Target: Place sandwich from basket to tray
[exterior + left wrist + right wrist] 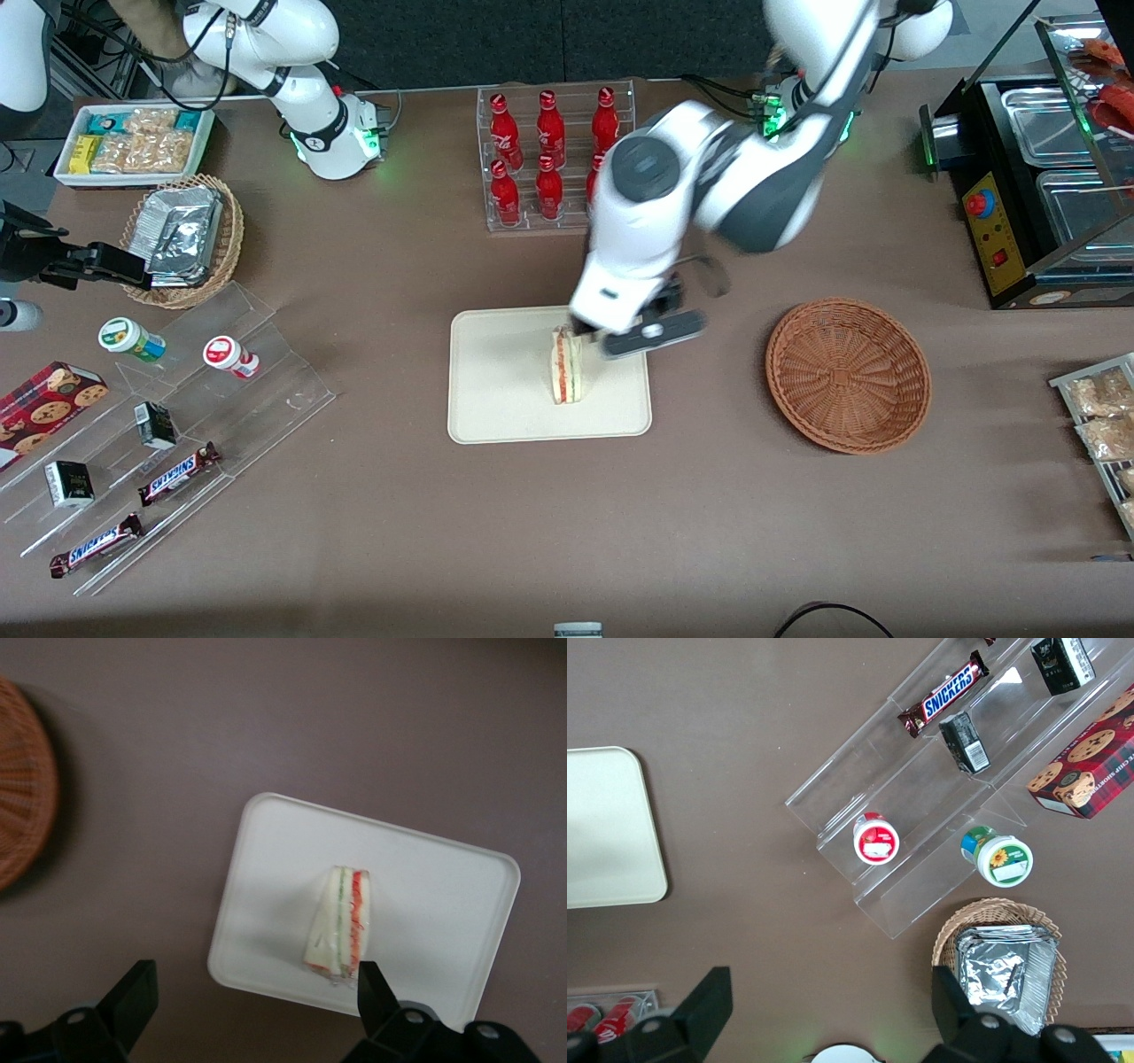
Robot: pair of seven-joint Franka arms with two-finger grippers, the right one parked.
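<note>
The sandwich (567, 365) (341, 921) lies on the cream-white tray (496, 399) (443, 895) (602, 824), its red and green filling edge facing up. My left gripper (617, 337) (255, 970) hangs above the tray's edge toward the working arm's end, beside the sandwich and raised clear of it. Its fingers are open wide with nothing between them. One fingertip (368, 979) shows close to the sandwich's end. The reddish-brown basket (848, 374) (22, 815) stands empty on the table, toward the working arm's end from the tray.
A clear rack of red bottles (554, 155) stands farther from the front camera than the tray. Toward the parked arm's end are a tan basket of foil packets (182, 235), a stepped acrylic shelf with snacks (177, 416) and a white bin (133, 146). A black appliance (1036, 195) sits at the working arm's end.
</note>
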